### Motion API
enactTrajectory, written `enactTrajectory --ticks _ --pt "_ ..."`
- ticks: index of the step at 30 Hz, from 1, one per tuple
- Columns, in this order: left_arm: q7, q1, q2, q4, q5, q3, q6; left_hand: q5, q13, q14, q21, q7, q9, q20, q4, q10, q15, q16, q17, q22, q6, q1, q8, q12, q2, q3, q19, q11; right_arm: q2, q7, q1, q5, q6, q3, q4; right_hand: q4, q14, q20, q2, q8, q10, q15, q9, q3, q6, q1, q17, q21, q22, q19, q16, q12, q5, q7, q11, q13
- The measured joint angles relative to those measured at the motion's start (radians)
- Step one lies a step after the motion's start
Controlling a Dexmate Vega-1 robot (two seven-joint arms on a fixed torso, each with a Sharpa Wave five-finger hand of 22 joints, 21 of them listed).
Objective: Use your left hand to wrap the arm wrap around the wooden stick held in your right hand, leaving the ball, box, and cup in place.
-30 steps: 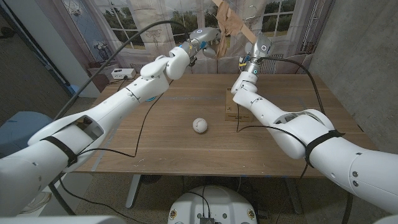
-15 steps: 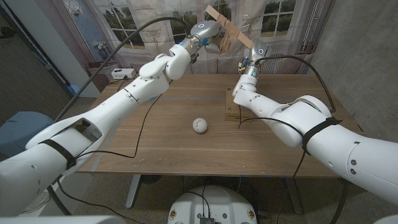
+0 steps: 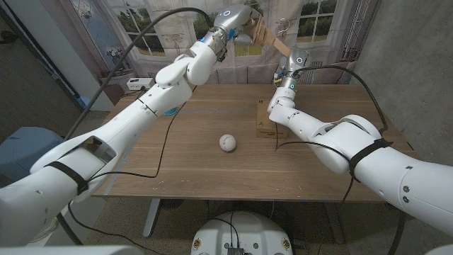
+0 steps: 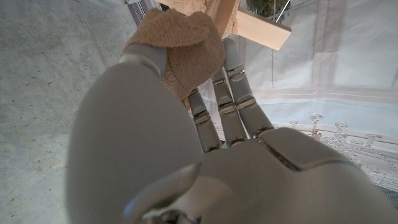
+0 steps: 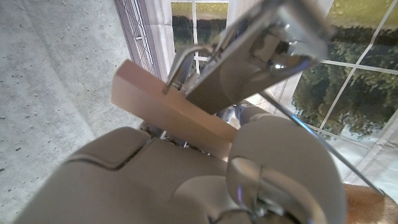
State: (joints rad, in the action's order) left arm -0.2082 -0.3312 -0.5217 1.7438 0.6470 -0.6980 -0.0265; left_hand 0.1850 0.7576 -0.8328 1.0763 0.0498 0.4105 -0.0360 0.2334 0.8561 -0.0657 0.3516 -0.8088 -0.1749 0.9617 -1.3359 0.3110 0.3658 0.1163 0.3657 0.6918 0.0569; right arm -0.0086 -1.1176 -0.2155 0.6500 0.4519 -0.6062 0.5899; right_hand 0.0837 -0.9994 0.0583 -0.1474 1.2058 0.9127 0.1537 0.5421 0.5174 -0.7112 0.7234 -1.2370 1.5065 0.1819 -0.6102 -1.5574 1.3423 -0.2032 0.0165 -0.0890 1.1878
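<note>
High above the table's far edge, my left hand [image 3: 237, 20] pinches the tan arm wrap [image 4: 181, 42] between thumb and fingers, pressing it against the upper end of the wooden stick [image 3: 272, 37]. The stick slants down to my right hand [image 3: 294, 59], which grips its lower end. In the right wrist view the pale stick [image 5: 171, 112] crosses my right hand [image 5: 186, 180], with a strip of tan wrap [image 5: 367, 200] at the corner. The stick's cut end [image 4: 261, 30] shows past the left hand's fingers [image 4: 230, 93]. A white ball [image 3: 226, 142] lies mid-table. A flat cardboard box [image 3: 265, 122] lies under the right forearm.
A small white device [image 3: 139, 83] sits at the wooden table's [image 3: 184, 166] far left edge. A backdrop with printed windows hangs behind the table. A black cable from the left arm drapes across the tabletop left of the ball.
My left hand has risen with the wrap around the stick's upper end. The stick still slants down to my right hand. Ball and box are unmoved.
</note>
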Motion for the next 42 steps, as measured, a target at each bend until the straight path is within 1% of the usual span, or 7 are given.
enactTrajectory --ticks 4,11,16,24,33,38,42 --pt "-0.029 -0.003 0.01 0.008 -0.005 0.012 0.002 -0.001 0.0 0.0 0.0 -0.002 0.0 0.0 0.0 0.0 0.0 0.0 0.0 0.0 0.002 0.0 -0.003 0.0 0.0 0.0 0.0 0.0 -0.014 0.0 -0.042 0.039 -0.011 0.026 0.047 0.0 0.002 0.0 0.0 0.0 0.0 -0.002 -0.003 0.0 0.0 0.0 0.001 0.0 0.0 0.0 0.0 0.0 0.0 0.0 0.0 0.0" --pt "-0.07 -0.007 0.029 0.027 0.002 0.027 0.002 -0.003 0.0 0.0 0.0 0.0 0.0 0.0 0.0 0.0 0.0 0.0 0.0 0.0 0.003 0.0 -0.004 -0.001 0.0 0.0 0.0 0.0 -0.014 0.0 -0.109 0.212 -0.093 0.121 0.098 0.0 0.002 0.0 -0.006 0.0 0.004 -0.002 -0.005 0.0 0.0 -0.006 0.003 0.0 0.0 0.0 0.0 0.0 0.0 0.0 0.004 0.008" --pt "-0.088 -0.007 0.039 0.041 0.015 0.031 -0.004 -0.003 0.0 -0.001 0.0 0.0 0.0 0.0 0.0 0.0 0.0 0.0 0.0 0.0 0.004 0.0 -0.002 -0.003 0.0 0.0 0.004 0.0 -0.007 -0.001 -0.151 0.393 -0.176 0.197 0.13 -0.001 0.002 -0.004 -0.007 0.0 0.004 -0.002 -0.006 -0.001 -0.005 -0.007 0.003 0.0 0.0 0.004 -0.004 0.0 0.0 0.005 0.003 0.009" --pt "-0.106 -0.004 0.049 0.062 0.066 0.029 -0.046 0.0 0.0 -0.006 0.0 -0.002 0.0 -0.002 0.0 0.0 0.001 -0.001 -0.001 0.0 0.009 0.0 -0.002 -0.003 0.0 0.0 0.008 0.0 -0.007 0.0 -0.208 0.547 -0.261 0.279 0.182 0.0 0.002 0.0 -0.007 0.0 0.004 -0.002 -0.009 -0.009 -0.005 -0.007 0.0 0.0 0.0 0.011 -0.01 0.0 0.0 0.005 0.003 0.002" --pt "-0.123 -0.001 0.058 0.081 0.147 0.012 -0.115 0.001 -0.007 -0.015 -0.001 -0.002 0.0 -0.008 -0.004 -0.004 0.01 -0.015 0.01 0.0 0.009 0.0 -0.002 -0.008 0.0 -0.004 0.01 0.004 -0.02 0.0 -0.243 0.634 -0.332 0.315 0.223 0.003 0.003 0.0 -0.007 0.002 0.004 0.0 -0.014 -0.012 -0.005 -0.007 -0.004 0.0 0.0 0.011 -0.006 -0.012 0.0 0.005 0.003 -0.005" --pt "-0.124 -0.002 0.064 0.093 0.19 0.002 -0.161 0.001 -0.024 -0.006 -0.013 -0.004 0.0 -0.017 -0.007 -0.028 0.02 -0.042 0.03 0.004 0.01 0.0 -0.027 -0.03 0.0 -0.007 0.004 0.015 -0.026 0.0 -0.253 0.658 -0.357 0.322 0.238 0.003 0.003 0.0 -0.007 0.002 0.004 0.0 -0.014 -0.012 -0.005 -0.007 -0.004 0.0 0.0 0.011 -0.006 -0.015 0.0 0.005 0.003 -0.001" --pt "-0.122 -0.005 0.07 0.101 0.228 -0.007 -0.206 0.001 -0.044 -0.001 -0.013 -0.021 -0.004 -0.029 -0.019 -0.063 0.045 -0.065 0.047 0.004 -0.007 0.0 -0.053 -0.058 0.0 -0.019 -0.005 0.016 -0.03 0.001 -0.26 0.67 -0.377 0.327 0.246 0.002 0.003 -0.005 -0.007 0.002 0.004 0.0 -0.014 -0.013 -0.005 -0.007 -0.003 0.0 0.0 0.015 -0.006 -0.015 0.0 0.005 0.003 -0.007"
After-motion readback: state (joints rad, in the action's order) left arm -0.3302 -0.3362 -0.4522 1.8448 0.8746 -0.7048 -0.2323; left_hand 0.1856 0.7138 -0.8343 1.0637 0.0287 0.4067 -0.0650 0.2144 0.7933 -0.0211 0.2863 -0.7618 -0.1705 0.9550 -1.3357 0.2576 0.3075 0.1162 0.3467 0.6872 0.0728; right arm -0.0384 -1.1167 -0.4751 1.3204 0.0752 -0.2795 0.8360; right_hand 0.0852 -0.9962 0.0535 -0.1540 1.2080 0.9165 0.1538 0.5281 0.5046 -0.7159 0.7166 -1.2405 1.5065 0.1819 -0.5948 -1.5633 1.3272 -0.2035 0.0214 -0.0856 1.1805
